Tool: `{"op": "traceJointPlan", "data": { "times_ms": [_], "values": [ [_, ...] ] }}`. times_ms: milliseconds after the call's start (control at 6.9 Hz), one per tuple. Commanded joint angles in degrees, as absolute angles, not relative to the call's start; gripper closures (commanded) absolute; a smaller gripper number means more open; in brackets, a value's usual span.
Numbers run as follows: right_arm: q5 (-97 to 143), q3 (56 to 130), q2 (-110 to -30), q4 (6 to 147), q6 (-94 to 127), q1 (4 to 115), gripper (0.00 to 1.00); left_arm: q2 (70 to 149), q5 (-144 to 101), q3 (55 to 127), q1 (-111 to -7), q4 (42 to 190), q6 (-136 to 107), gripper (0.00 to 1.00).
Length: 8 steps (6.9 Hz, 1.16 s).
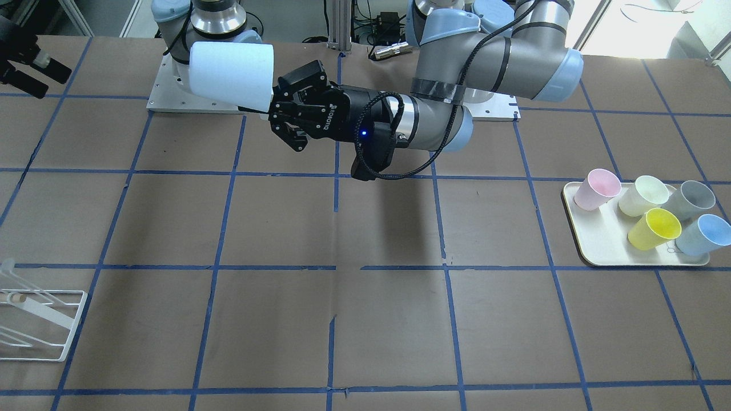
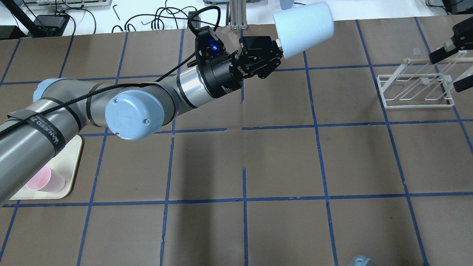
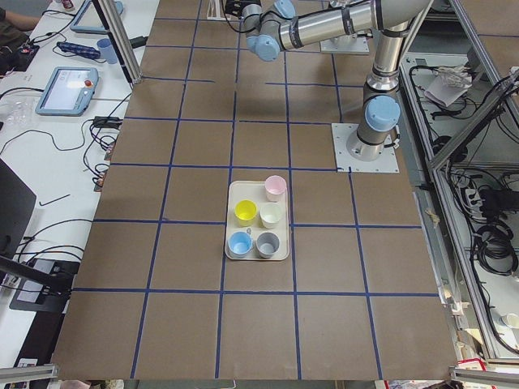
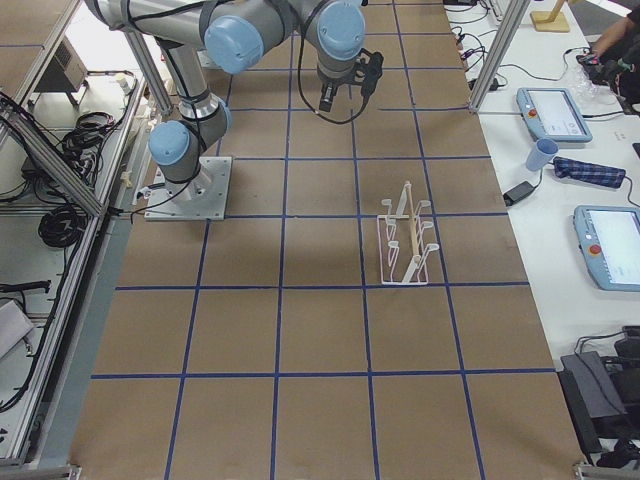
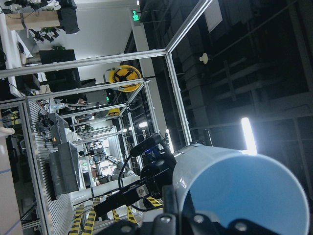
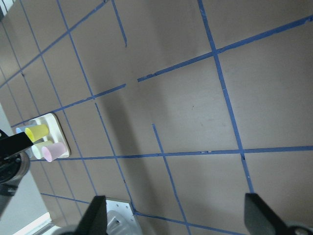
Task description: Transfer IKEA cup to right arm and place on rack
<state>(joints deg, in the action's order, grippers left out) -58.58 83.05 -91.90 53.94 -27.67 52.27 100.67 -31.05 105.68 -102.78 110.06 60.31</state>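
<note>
The pale sky-blue IKEA cup point(image 2: 303, 29) lies on its side in the air above the far middle of the table, held at its rim by my left gripper point(image 2: 279, 50), which is shut on it. The front view shows the same cup point(image 1: 231, 74) and left gripper point(image 1: 269, 109). The left wrist view looks into the cup's blue inside point(image 5: 239, 193). My right gripper point(image 2: 452, 70) is open and empty, hovering high to the side of the white wire rack point(image 2: 417, 88), apart from the cup. Its fingers point(image 6: 98, 215) frame bare table. The rack also shows in the front view point(image 1: 34, 319).
A cream tray point(image 1: 597, 245) on my left side holds several cups: pink point(image 1: 597, 189), pale yellow point(image 1: 642, 195), grey point(image 1: 691, 200), yellow point(image 1: 654, 228) and a greyer-blue one point(image 1: 705, 234). Brown table with blue tape grid; arm bases at the near edge.
</note>
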Motion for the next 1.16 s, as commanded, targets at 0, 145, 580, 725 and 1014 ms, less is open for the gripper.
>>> {"op": "traceJointPlan", "data": {
  "times_ms": [0,145,580,725,1014],
  "values": [
    [-50.14,84.19,-90.97,44.43,-30.75,47.82,0.0,102.56,-33.39,105.56,-105.46,107.59,60.64,1.0],
    [-48.01,84.29,-90.97,41.17,-30.94,47.81,0.0,103.79,-33.4,105.21,-106.34,107.14,60.64,1.0],
    [-42.91,84.2,-91.67,34.64,-30.06,48.6,0.0,105.64,-33.14,103.98,-107.75,106.79,60.73,1.0],
    [-41.5,84.11,-91.76,34.72,-29.88,50.95,0.0,106.25,-33.22,103.8,-108.01,106.79,60.82,1.0],
    [-37.88,84.29,-91.32,35.33,-29.88,56.23,0.0,106.17,-33.31,103.28,-108.63,106.87,60.73,1.0]
  ]
}}
